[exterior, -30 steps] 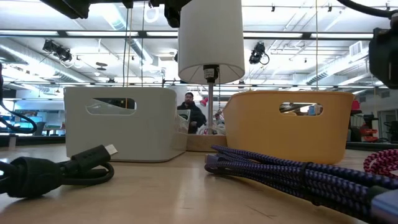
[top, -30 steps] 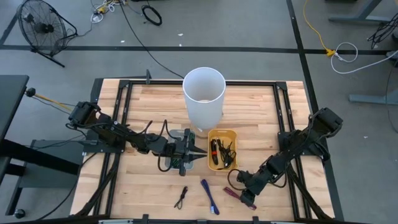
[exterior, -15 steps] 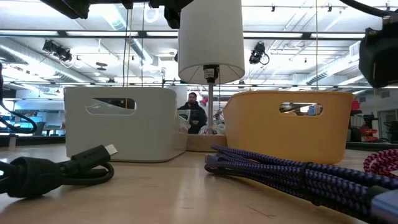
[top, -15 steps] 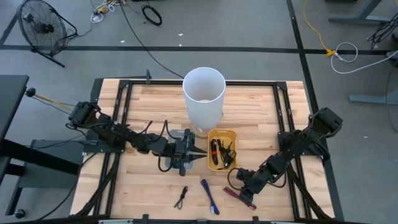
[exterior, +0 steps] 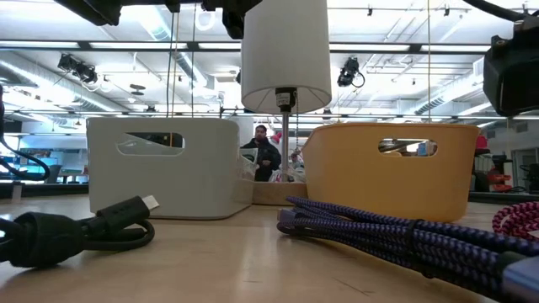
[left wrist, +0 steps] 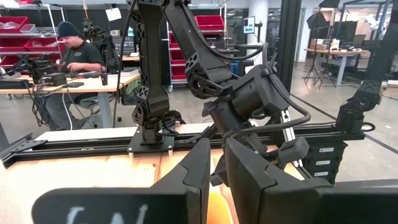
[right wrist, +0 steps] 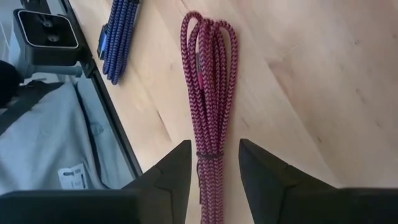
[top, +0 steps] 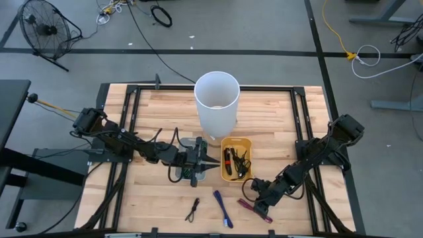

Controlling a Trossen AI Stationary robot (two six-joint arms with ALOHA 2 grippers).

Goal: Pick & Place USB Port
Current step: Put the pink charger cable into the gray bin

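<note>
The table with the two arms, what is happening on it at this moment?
The right gripper hangs open straight over the bundled red cable near the table's front edge, fingers either side, not gripping yet. The left gripper waits beside the yellow bin, which already holds dark cables. The blue cable and black cable lie untouched.

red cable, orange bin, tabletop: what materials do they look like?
Red cable: braided fabric sleeve, matte; woven herringbone pattern shows.
Orange bin: likely moulded plastic, smooth satin; rounded corners, cut-out handle.
Tabletop: wood, butcher-block style; jointed light strips with visible grain.
</note>
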